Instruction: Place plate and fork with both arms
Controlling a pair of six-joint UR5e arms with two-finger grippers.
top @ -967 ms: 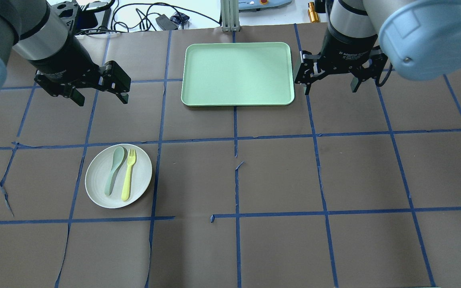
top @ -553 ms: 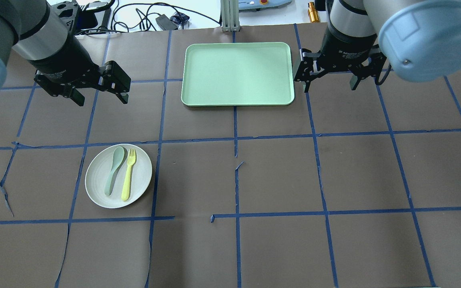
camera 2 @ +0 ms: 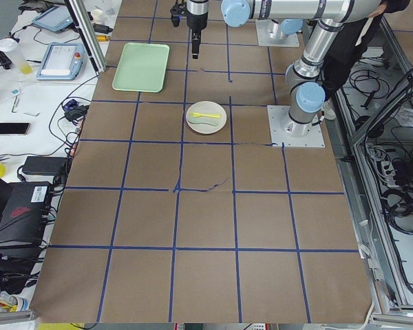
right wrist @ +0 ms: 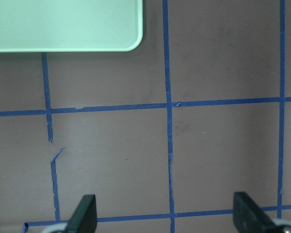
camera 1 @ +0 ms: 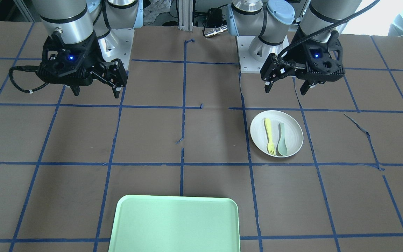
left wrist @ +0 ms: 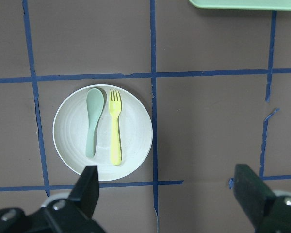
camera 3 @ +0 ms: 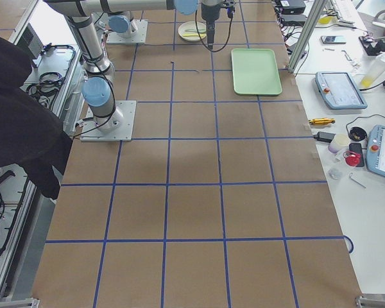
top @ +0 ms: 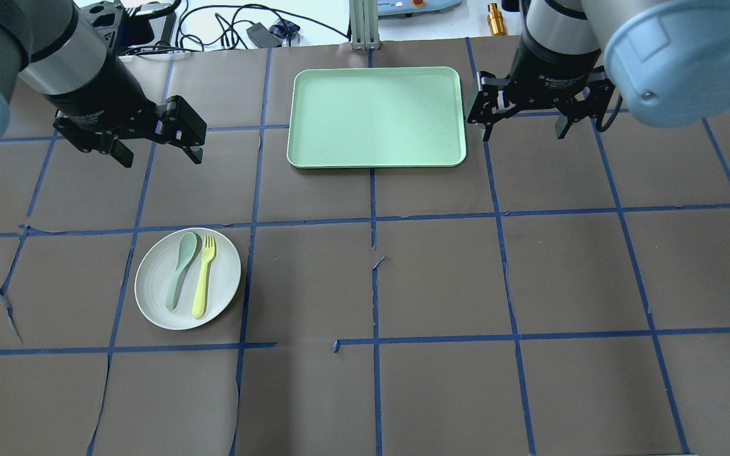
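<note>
The white plate (top: 156, 282) lies on the table at the near left, with the pale-yellow fork (top: 203, 278) on it beside a grey-green spoon (top: 180, 269). The plate (left wrist: 133, 138) and fork (left wrist: 115, 131) also show in the left wrist view, and in the front view the plate (camera 1: 294, 131) carries the fork (camera 1: 269, 134). My left gripper (top: 161, 158) is open and empty, held above the table beyond the plate. My right gripper (top: 523, 136) is open and empty, just right of the tray. Both also show in the front view: the left gripper (camera 1: 285, 91) and the right gripper (camera 1: 96, 93).
A mint-green rectangular tray (top: 376, 117) lies at the far middle of the table, its corner in the right wrist view (right wrist: 63, 24). Brown paper with blue tape lines covers the table. Cables and devices lie beyond the far edge.
My right gripper has moved a little toward the far edge of the table, beside the tray. The left gripper, plate, fork and spoon have not moved.
</note>
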